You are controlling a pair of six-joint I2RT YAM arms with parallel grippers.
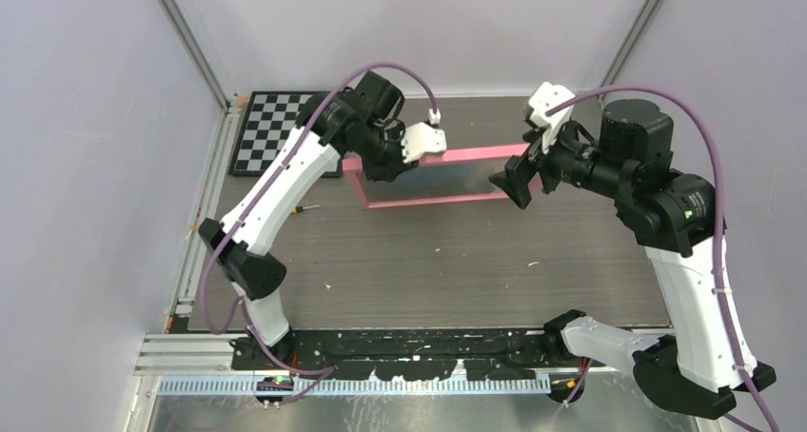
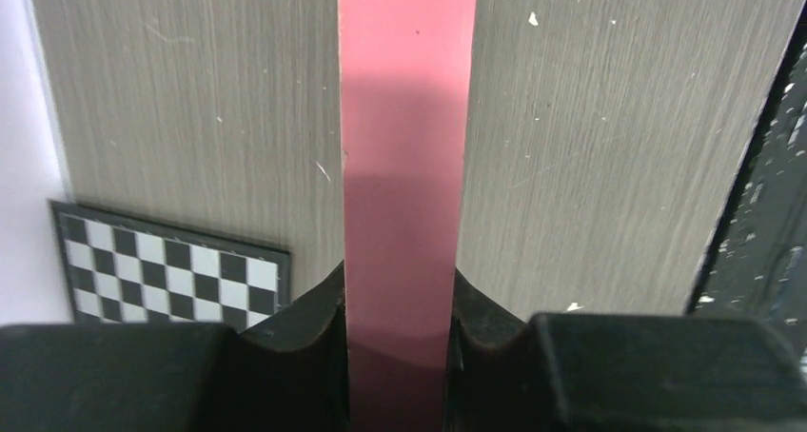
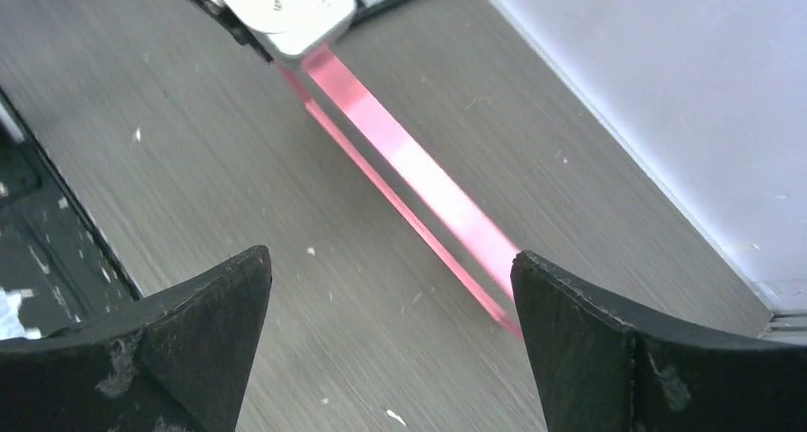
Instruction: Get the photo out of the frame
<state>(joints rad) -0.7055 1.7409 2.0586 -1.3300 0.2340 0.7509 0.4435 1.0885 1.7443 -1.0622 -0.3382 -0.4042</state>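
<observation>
Seen from overhead, the large rectangular picture frame with a thin pink border [image 1: 428, 202] appears tilted up on its long edge at 12 o'clock on the grey wood-grain table [image 1: 428, 270]. A black-and-white chessboard [image 1: 276, 132] lies at 10 o'clock. The left gripper [image 1: 390, 164] clamps the frame's left end, while the right gripper [image 1: 521, 180] hangs spread wide at the other end, holding nothing. In the left wrist view, the pink edge is pinched between black fingers [image 2: 305, 327]. In the right wrist view, one parted finger [image 3: 590, 337] sits just beside the pink rail; contact cannot be told. The photo is nowhere on the table and unreadable inside the border, so its removal seems yet to come.
</observation>
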